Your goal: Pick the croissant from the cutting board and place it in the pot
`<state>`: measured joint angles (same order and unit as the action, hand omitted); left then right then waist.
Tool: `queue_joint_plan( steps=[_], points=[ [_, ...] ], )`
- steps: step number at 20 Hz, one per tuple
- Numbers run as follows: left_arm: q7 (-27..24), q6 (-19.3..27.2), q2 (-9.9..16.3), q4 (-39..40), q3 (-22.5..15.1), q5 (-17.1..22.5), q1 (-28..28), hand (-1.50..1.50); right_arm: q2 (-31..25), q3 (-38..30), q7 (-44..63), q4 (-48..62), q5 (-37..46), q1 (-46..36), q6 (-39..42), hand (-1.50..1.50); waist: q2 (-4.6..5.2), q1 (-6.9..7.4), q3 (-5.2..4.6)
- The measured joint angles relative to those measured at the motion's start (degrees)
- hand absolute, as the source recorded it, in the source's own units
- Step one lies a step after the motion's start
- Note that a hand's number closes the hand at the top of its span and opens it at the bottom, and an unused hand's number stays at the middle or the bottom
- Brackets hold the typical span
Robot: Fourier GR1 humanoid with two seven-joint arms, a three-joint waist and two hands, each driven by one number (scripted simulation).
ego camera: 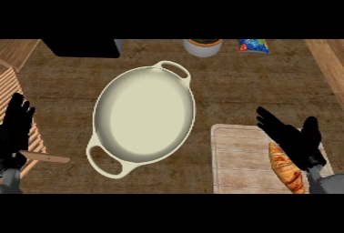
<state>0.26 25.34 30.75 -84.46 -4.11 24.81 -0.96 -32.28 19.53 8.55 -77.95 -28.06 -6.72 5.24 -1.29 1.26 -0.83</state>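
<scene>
- At the far left edge the left hand (15, 132) rests open, fingers straight and pointing up, holding nothing; it plays no part at this moment.
- Left of centre sits the pot (102, 98), a wide, shallow cream oval with a loop handle at each end. Its inside shows nothing in it, so the croissant is not yet placed.
- To the right of the pot, near but apart from it, lies the cutting board (238, 159), pale and rectangular.
- The croissant (285, 169) lies on the right part of the board, a long golden-brown piece running from upper left to lower right.
- The right hand (295, 139) hovers over the croissant's upper end, fingers spread and straight, thumb apart, closed on nothing; whether it touches the pastry cannot be told.
- Judged from its look, the croissant should be light, soft and flaky, easily crushed or torn at its tapered tips.
- The best hold is likely across the thick middle, fingers on one long side and thumb on the other, closing gently.
- The pot's wide mouth leaves plenty of room for setting it down.
</scene>
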Motion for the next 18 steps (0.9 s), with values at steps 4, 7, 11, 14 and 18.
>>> queue_joint_plan(
  steps=[4, 7, 11, 14, 18],
  points=[
    [-3.8, 4.7, 2.5, 1.1, -0.8, -8.2, 1.5, 0.00, -5.1, -3.3, -1.8, -2.8, 5.2, 2.4, -5.2, 1.50, 0.44, -1.66, 0.88],
    [-7.1, 8.9, 4.6, 1.4, -0.8, -13.3, 3.4, 0.00, -12.5, -6.1, -3.9, -3.1, 12.8, 2.8, -10.1, -1.50, -0.08, -3.61, 0.76],
    [-12.0, 14.1, 4.7, 2.9, -0.8, -18.1, 6.6, 0.00, -20.4, -8.9, -11.3, -5.0, 25.3, 1.9, -19.0, -1.50, -0.96, -6.81, 0.95],
    [-15.7, 16.1, 4.3, 3.6, 0.0, -20.0, 8.1, 0.00, -21.5, -9.6, -16.9, -7.7, 30.9, 3.6, -24.9, -1.50, -1.09, -8.24, 1.43],
    [-20.7, 16.8, 3.5, 4.7, 2.3, -21.7, 10.4, 0.00, -21.8, -9.3, -21.0, -10.6, 35.5, 7.1, -29.8, -1.50, -0.89, -8.66, 1.87]
  ],
)
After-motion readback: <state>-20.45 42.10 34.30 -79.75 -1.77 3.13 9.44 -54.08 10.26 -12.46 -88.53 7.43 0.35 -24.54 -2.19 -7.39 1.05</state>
